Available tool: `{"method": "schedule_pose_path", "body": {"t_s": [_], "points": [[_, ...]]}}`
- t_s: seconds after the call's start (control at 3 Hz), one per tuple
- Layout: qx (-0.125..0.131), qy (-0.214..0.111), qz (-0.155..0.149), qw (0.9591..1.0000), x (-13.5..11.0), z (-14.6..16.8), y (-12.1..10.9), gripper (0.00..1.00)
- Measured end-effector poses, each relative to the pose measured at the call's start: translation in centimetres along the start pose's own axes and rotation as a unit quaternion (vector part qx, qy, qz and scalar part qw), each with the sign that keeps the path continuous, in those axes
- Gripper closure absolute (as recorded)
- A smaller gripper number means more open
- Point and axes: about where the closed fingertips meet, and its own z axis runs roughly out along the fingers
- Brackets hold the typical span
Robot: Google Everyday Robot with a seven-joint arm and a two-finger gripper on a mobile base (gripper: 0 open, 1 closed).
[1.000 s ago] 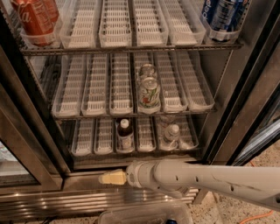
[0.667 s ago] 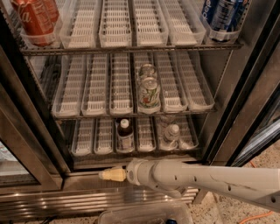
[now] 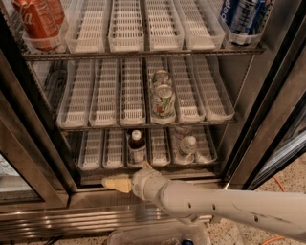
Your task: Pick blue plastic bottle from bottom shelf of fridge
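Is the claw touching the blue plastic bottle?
Cannot tell. In the camera view the claw sits just below the blue plastic bottle, outlines nearly meeting; neither gap nor contact shows plainly.

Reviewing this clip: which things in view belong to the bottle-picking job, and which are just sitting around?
Job in hand:
blue plastic bottle, white cap
bottom shelf it stands on
fridge
gripper, at the fridge's sill, just below and left of the bottle

Just sitting there:
clear water bottle, same shelf
green can, middle shelf
red cans, top left
blue cans, top right
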Motion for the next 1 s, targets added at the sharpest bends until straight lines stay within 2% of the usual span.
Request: {"method": "schedule_pose_path", "body": {"t_s": [0.33, 0.67, 1.0], "points": [[0.02, -0.037, -0.015, 0.999, -2.5, -1.8, 1.2, 0.0], [0.02, -0.037, -0.015, 0.999, -2.5, -1.8, 1.2, 0.0], [0.035, -0.046, -0.018, 0.9982, -2.3, -0.7, -0.1, 0.0]]}}
